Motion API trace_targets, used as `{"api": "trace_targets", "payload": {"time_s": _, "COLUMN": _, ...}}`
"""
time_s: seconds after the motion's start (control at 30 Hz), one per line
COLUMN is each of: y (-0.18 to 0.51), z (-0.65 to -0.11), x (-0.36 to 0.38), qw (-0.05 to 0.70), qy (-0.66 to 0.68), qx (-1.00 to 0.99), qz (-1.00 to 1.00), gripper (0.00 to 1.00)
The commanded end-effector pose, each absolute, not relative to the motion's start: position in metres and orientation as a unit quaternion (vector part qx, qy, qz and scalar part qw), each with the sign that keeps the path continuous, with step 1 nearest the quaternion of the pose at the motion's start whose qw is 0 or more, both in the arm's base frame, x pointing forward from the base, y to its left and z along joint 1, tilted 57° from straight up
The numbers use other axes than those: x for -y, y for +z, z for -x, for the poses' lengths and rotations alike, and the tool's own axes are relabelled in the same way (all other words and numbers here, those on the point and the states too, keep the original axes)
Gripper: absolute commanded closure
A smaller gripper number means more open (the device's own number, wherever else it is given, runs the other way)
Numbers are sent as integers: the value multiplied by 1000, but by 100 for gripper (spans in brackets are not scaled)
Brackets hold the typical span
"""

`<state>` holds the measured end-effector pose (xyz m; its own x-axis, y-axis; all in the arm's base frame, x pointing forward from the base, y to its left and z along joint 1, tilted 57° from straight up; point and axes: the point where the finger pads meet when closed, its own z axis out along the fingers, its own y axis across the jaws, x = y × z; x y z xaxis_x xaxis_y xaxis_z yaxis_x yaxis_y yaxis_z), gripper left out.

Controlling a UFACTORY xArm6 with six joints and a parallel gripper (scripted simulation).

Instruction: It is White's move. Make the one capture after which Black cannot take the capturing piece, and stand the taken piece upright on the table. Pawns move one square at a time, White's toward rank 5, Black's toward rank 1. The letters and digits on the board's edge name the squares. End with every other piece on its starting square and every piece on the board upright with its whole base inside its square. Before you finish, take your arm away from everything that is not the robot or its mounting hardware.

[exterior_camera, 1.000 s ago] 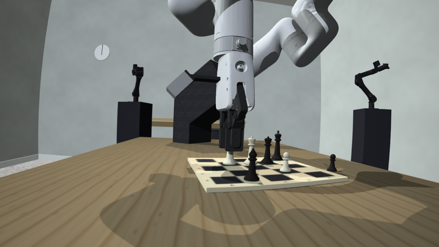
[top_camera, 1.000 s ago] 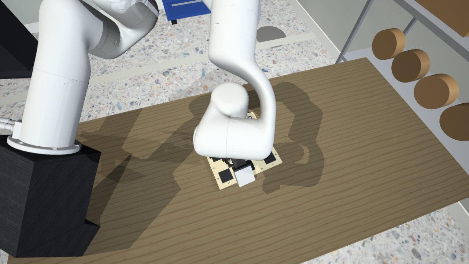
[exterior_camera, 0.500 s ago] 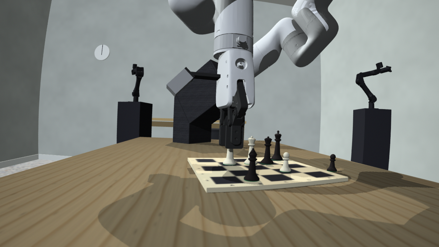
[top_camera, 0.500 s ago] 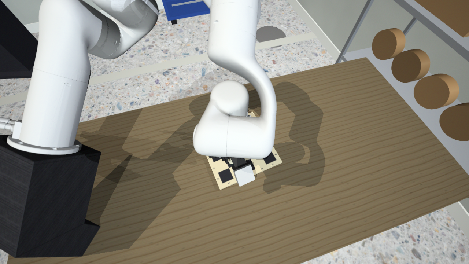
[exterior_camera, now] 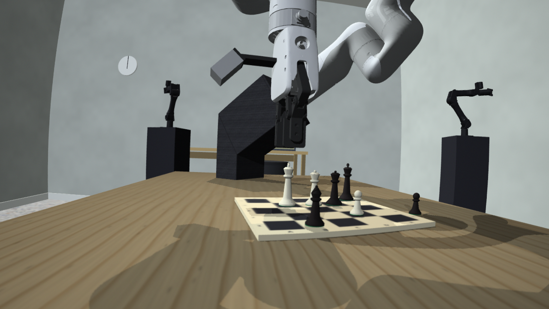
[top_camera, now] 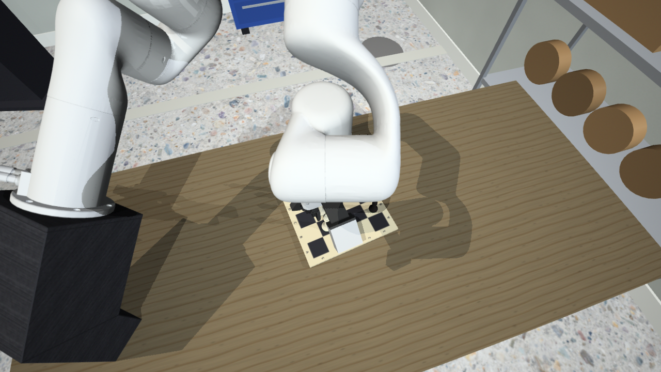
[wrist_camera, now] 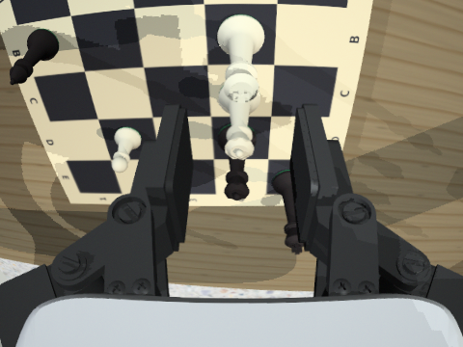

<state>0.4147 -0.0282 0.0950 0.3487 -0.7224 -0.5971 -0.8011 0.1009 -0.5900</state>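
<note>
The wooden table [exterior_camera: 115, 238] carries the chessboard [exterior_camera: 416, 223]. The gripper [exterior_camera: 290, 143] hangs above the board with its fingers spread, nothing between them. The white king [exterior_camera: 287, 186] stands upright on its square, directly below the gap between the fingers in the wrist view. Just beside it stand a white queen [exterior_camera: 314, 180] and three tall black pieces, one nearest the exterior camera [exterior_camera: 315, 207]. A white pawn [exterior_camera: 357, 202] stands on the board. The captured black pawn [exterior_camera: 414, 203] stands upright on the table, just off the board's edge.
</note>
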Motion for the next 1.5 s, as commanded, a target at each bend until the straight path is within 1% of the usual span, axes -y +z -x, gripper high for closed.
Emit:
{"api": "trace_targets", "payload": {"time_s": 0.0, "y": 108, "z": -404, "x": 45, "qw": 476, "qy": 41, "qx": -569, "qz": 669, "gripper": 58}}
{"api": "trace_targets", "payload": {"time_s": 0.3, "y": 113, "z": -400, "x": 50, "qw": 476, "qy": 41, "qx": -569, "qz": 669, "gripper": 58}}
{"api": "trace_targets", "payload": {"time_s": 0.33, "y": 113, "z": -400, "x": 50, "qw": 476, "qy": 41, "qx": -569, "qz": 669, "gripper": 0}}
{"api": "trace_targets", "payload": {"time_s": 1.23, "y": 115, "z": -398, "x": 52, "qw": 476, "qy": 41, "qx": -569, "qz": 669, "gripper": 0}}
{"api": "trace_targets", "payload": {"time_s": 1.47, "y": 124, "z": -390, "x": 64, "qw": 476, "qy": 41, "qx": -569, "qz": 669, "gripper": 0}}
